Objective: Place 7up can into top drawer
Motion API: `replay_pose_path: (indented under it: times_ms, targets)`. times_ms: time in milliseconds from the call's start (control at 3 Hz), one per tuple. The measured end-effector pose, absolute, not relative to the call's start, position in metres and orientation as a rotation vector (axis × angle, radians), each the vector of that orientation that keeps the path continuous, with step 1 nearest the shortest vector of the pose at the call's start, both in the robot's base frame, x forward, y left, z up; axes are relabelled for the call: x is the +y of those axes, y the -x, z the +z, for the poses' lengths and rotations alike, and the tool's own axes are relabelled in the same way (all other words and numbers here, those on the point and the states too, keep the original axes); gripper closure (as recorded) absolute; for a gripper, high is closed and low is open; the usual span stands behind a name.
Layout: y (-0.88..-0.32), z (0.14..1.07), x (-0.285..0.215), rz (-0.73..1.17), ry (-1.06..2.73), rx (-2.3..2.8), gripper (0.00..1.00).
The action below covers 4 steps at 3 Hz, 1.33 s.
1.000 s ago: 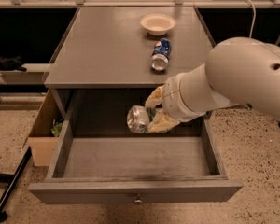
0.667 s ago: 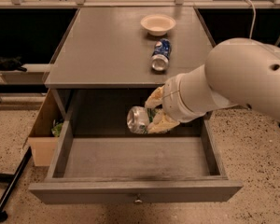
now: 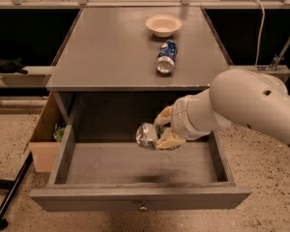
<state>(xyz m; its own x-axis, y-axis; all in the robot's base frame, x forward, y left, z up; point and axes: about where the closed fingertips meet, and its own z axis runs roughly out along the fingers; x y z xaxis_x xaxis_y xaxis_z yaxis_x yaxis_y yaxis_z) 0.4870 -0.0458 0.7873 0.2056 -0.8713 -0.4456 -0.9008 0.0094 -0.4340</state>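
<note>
Over the open top drawer (image 3: 111,197), I saw my gripper (image 3: 160,129) holding the 7up can (image 3: 146,135) tight between its fingers.

Bowl (image 3: 163,25) at back-right of table (image 3: 106,47), soda can (image 3: 166,57) lying just in front, drawer (image 3: 135,198) open below front edge, gripper (image 3: 160,129) w/ 7up can (image 3: 146,135) over drawer mid, box (image 3: 43,141) at left.
</note>
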Motion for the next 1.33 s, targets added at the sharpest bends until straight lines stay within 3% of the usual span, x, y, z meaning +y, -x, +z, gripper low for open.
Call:
replay_pose_path:
  times_ms: [333,667,1333]
  targets:
    - [-0.493,0.780,-0.044,0.059,1.847,1.660,1.00]
    - [-0.537,0.750,-0.054,0.053,1.864,1.742,1.00]
    - [-0.534,0.728,-0.050,0.084,1.873,1.775,1.00]
